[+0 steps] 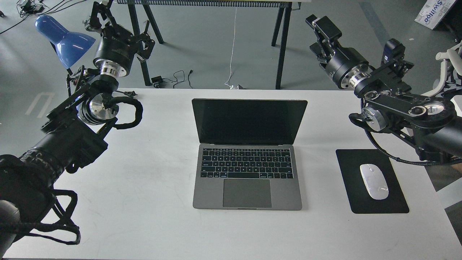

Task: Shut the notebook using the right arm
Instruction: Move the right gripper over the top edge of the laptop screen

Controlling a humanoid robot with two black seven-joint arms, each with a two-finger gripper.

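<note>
Notebook [247, 151] wide open, well below-left of right gripper [317, 25], poised behind lid for push-down; left jaw state: open; right jaw state: cannot tell; left gripper [99, 11] parked aside.

Grey notebook [247, 169] with black screen, white table [144, 187], black mouse pad [348, 169], blue lamp [65, 38].

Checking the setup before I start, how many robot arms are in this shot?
2. The left arm enters from the left edge, its gripper raised beside the blue lamp. The right arm enters from the right edge, its gripper raised beyond the table's far edge.
</note>
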